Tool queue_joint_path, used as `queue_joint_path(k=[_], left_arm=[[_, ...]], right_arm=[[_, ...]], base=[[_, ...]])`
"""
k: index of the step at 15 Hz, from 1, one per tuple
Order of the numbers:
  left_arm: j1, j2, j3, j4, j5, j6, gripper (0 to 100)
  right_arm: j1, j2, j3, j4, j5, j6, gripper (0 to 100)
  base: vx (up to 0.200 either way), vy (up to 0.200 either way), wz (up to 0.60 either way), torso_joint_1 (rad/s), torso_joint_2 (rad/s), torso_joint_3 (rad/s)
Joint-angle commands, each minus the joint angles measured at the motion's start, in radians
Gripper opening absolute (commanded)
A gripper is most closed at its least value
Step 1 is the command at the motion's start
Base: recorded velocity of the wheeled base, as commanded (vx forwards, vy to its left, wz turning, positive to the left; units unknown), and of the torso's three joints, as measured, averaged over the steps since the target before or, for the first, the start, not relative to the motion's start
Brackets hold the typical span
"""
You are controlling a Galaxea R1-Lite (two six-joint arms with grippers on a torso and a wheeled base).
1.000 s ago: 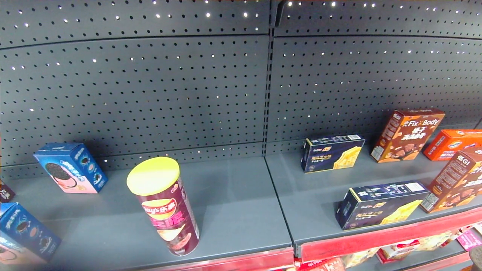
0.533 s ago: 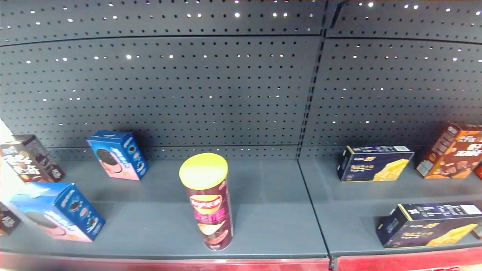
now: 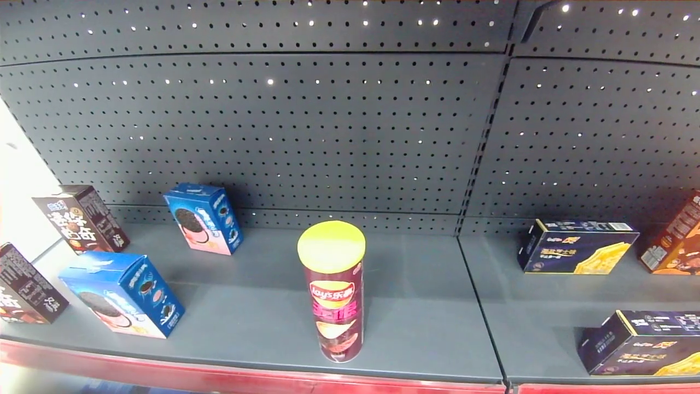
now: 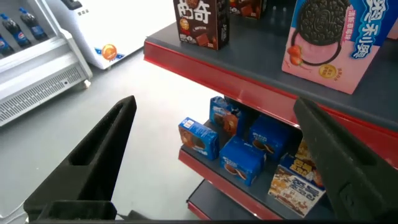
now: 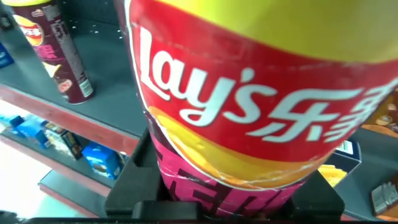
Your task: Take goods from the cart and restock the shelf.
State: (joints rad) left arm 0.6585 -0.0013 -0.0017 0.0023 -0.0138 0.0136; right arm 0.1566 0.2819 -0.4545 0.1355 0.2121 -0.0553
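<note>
A maroon chips can (image 3: 333,290) with a yellow lid stands upright on the grey shelf (image 3: 421,312), near its front edge. In the right wrist view a second chips can (image 5: 249,106) of the same kind looms close, and my right gripper (image 5: 227,190) is shut on its lower part, in front of the shelf. The standing can (image 5: 56,50) is seen beyond it on the shelf board (image 5: 118,106). My left gripper (image 4: 214,155) is open with nothing between its fingers (image 4: 93,162), below and in front of the red shelf edge (image 4: 249,81).
Two blue cookie boxes (image 3: 205,219) (image 3: 126,295) and two dark brown boxes (image 3: 82,219) (image 3: 24,290) stand at the shelf's left. Navy boxes (image 3: 579,246) (image 3: 640,342) lie on the right section. A lower shelf holds several blue boxes (image 4: 239,155). A freezer (image 4: 37,68) stands farther off across the floor.
The head camera has turned left, so the whole shelf picture has shifted right and more boxes show at the left. Nothing on the shelf has moved.
</note>
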Motion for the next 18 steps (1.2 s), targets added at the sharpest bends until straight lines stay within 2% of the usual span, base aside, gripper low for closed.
queue_joint_path(k=[1,3,5,7,9,10,11,14,16,17,18], left_arm=[[0.000,0.001,0.000,0.001,0.000,0.000,100],[0.000,0.001,0.000,0.001,0.000,0.000,100],[0.000,0.001,0.000,0.001,0.000,0.000,100],[0.000,0.001,0.000,0.001,0.000,0.000,100],[0.000,0.001,0.000,0.001,0.000,0.000,100],[0.001,0.001,0.000,0.001,0.000,0.000,100],[0.000,0.001,0.000,0.001,0.000,0.000,100],[0.000,0.001,0.000,-0.001,0.000,0.000,100],[0.000,0.001,0.000,0.001,0.000,0.000,100],[0.000,0.001,0.000,0.001,0.000,0.000,100],[0.000,0.001,0.000,-0.001,0.000,0.000,100]], right_arm=[[0.034,0.014,-0.003,-0.002,0.038,0.000,0],[0.035,0.051,-0.009,-0.007,0.070,0.000,0],[0.035,0.125,-0.030,-0.008,0.187,-0.003,0],[0.040,0.183,-0.039,-0.013,0.214,-0.011,0],[0.083,0.260,-0.035,-0.057,0.228,-0.043,0],[0.147,0.315,-0.030,-0.090,0.225,-0.060,0],[0.170,0.349,-0.023,-0.109,0.224,-0.077,0],[0.190,0.494,0.037,-0.317,0.224,-0.081,0],[0.250,0.637,0.056,-0.499,0.220,-0.078,0],[0.259,0.654,0.054,-0.513,0.220,-0.077,0],[0.276,0.735,0.049,-0.583,0.217,-0.077,0]], base=[[0.000,0.000,0.00,0.000,0.00,0.000],[0.000,0.000,0.00,0.000,0.00,0.000],[0.000,0.000,0.00,0.000,0.00,0.000],[0.000,0.000,0.00,0.000,0.00,0.000],[0.000,0.000,0.00,0.000,0.00,0.000],[0.000,0.000,0.00,0.000,0.00,0.000],[0.000,0.000,0.00,0.000,0.00,0.000],[0.000,0.000,0.00,0.000,0.00,0.000],[0.000,0.000,0.00,0.000,0.00,0.000],[0.000,0.000,0.00,0.000,0.00,0.000],[0.000,0.000,0.00,0.000,0.00,0.000]])
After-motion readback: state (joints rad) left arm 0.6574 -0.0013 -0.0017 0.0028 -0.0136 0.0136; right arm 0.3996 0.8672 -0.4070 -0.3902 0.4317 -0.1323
